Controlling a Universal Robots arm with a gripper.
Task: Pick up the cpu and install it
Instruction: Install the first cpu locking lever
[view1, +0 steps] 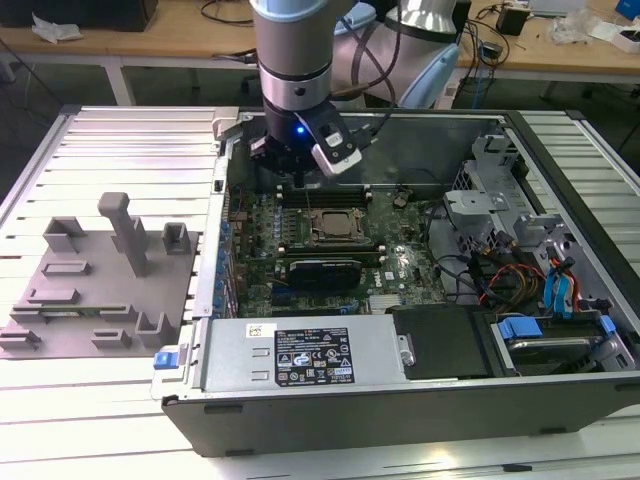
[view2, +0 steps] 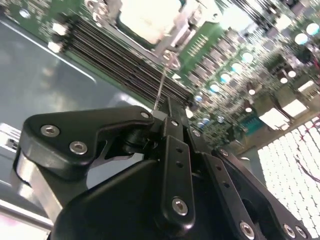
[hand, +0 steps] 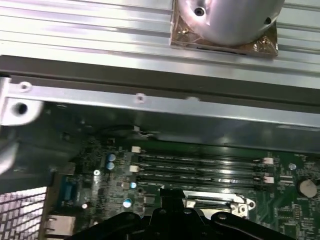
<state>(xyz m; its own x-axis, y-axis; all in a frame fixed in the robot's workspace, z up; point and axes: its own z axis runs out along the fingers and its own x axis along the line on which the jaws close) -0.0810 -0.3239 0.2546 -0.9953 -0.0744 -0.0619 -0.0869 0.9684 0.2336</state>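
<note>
The black gripper (view2: 169, 111), its jaws closed together, hovered over the green motherboard (view1: 300, 240). In the exterior view, the silvery-white square cpu (view1: 333, 228) sat in its socket at the gripper's five o'clock.

A ribbed, pale metal worktop (view1: 110, 140) is spreading across the foreground — behind it, wooden tables (view1: 170, 38) on white legs are carrying loose cables (view1: 228, 12) and clutter.

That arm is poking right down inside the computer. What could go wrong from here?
The end effector hangs low over the memory slots and a thin metal lever beside the socket; a small slip might scrape the motherboard or bend that lever. The cpu lies in the socket, and a bump could perhaps knock it askew.
</note>
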